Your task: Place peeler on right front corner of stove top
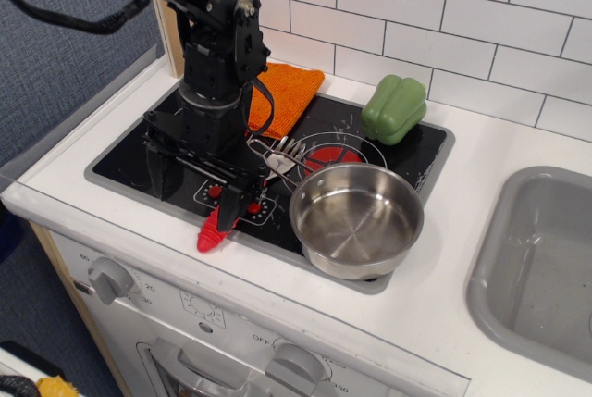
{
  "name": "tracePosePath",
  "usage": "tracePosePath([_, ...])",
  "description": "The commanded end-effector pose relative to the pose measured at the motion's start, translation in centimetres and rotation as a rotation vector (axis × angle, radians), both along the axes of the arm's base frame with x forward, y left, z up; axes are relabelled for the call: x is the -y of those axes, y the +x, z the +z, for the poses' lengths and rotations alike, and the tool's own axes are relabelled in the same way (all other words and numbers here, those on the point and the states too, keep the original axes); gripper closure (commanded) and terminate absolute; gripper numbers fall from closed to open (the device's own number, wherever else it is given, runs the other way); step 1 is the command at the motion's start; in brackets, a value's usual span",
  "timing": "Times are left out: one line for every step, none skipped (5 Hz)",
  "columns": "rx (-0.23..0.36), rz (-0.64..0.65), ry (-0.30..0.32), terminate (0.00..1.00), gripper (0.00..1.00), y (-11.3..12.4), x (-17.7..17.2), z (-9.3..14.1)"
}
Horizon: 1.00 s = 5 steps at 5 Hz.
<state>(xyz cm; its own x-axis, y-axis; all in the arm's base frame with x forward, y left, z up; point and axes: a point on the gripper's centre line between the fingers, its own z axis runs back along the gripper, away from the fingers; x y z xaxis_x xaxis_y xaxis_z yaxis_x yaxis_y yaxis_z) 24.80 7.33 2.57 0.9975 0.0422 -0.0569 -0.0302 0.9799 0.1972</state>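
Note:
The peeler (215,227) lies on the stove top (129,158) near its front edge. Its red ribbed handle points to the front left. Its silver forked head (283,155) lies next to a thin wire loop near the stove's middle. My gripper (196,184) is open, with the jaws spread wide, low over the left front of the stove. One black finger (237,201) covers the middle of the red handle, and the other finger (157,167) stands to its left. I cannot tell whether the finger touches the handle.
A steel pot (356,218) stands on the stove's right front corner. A green pepper (395,108) sits at the back right and an orange cloth (290,90) at the back, partly behind the arm. A grey sink (541,258) is on the right.

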Motion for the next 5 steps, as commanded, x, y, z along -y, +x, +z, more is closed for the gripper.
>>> tracePosePath([-0.019, 0.015, -0.018, 0.00, 0.00, -0.21, 0.16, -0.92])
tracePosePath([-0.019, 0.022, -0.031, 0.00, 0.00, -0.41, 0.17, -1.04])
tracePosePath([-0.030, 0.035, -0.032, 0.00, 0.00, -0.32, -0.03, -1.54])
tracePosePath([-0.043, 0.040, -0.028, 0.00, 1.00, -0.33, -0.06, -1.91])
tracePosePath([-0.040, 0.029, -0.025, 0.00, 1.00, -0.34, 0.23, -1.89])
